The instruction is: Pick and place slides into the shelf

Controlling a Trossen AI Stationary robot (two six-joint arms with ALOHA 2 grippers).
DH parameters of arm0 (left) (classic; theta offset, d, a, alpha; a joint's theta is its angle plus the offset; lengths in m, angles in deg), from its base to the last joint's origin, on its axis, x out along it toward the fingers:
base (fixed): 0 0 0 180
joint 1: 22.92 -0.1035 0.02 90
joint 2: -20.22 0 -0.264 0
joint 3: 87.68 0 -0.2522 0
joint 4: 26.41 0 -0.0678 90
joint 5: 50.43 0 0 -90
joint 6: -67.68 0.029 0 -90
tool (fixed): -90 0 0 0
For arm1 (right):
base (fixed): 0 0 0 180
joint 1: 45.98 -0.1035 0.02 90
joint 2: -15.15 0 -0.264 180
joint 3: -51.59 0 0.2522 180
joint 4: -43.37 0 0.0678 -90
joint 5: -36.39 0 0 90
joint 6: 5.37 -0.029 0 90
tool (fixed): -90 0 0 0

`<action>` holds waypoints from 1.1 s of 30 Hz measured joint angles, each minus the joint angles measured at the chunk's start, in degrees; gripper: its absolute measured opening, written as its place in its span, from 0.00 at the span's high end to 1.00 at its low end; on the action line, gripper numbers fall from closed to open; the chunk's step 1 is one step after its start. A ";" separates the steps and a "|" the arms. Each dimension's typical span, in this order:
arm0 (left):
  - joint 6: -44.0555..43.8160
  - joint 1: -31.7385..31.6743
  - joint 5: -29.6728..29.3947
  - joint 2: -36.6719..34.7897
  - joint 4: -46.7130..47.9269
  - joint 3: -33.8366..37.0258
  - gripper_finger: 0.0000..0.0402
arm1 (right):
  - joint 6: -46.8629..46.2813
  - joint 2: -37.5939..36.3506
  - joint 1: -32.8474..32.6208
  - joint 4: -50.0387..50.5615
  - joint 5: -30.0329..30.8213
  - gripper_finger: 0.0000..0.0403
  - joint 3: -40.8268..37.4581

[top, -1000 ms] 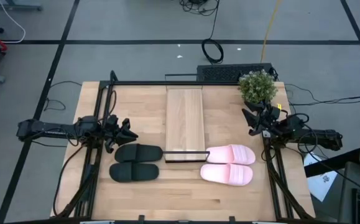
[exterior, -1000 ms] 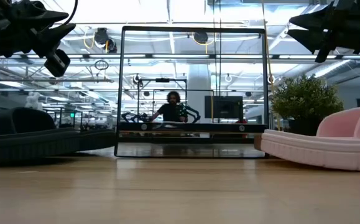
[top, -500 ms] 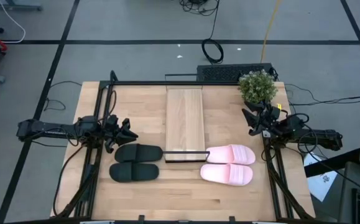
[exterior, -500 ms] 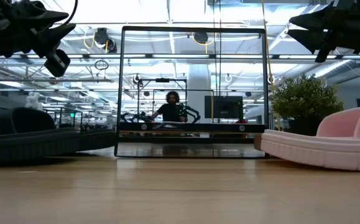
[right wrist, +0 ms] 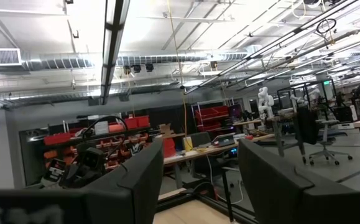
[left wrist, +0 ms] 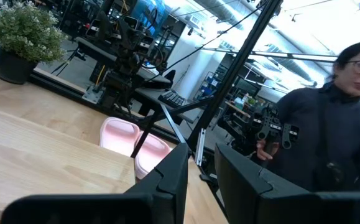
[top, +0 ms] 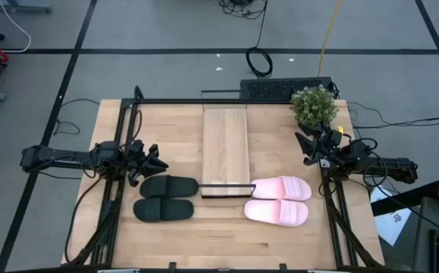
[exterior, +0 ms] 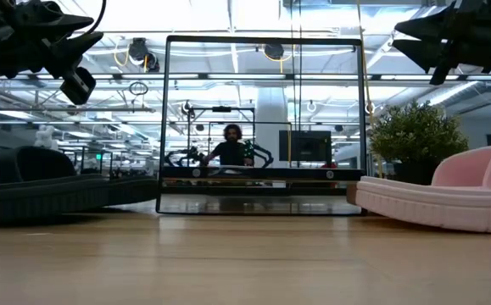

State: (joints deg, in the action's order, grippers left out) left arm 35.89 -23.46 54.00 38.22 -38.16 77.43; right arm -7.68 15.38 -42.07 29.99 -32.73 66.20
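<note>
Pink slides (top: pixel 278 201) beside shelf (top: pixel 225 152) | wrist views: both jaws open | person (left wrist: pixel 329 140) behind

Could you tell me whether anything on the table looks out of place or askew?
Nothing stands out. The black slides and pink slides lie in neat pairs on either side of the shelf, and the potted plant stands upright.

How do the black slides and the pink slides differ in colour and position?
The black slides are dark and lie beside the shelf's framed end on the left arm's side; the pink slides are pale and lie on the right arm's side. Both pairs lie flat, side by side, on the table, ungripped.
</note>
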 joint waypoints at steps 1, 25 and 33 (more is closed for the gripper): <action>0.00 -0.02 0.00 0.00 0.00 0.00 0.79 | 0.00 0.02 0.00 -0.08 0.02 0.51 0.00; 0.57 -0.02 -3.15 0.00 -1.49 -0.02 0.79 | -14.58 0.17 -0.27 -16.05 -1.74 0.51 0.38; -6.13 -0.02 -10.59 -0.02 -18.55 -0.04 0.79 | -6.78 2.80 -0.25 -20.62 -9.14 0.51 7.43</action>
State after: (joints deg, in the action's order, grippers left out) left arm 29.76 -23.48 43.41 38.20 -56.71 77.39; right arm -14.46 18.19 -42.32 9.36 -41.87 73.63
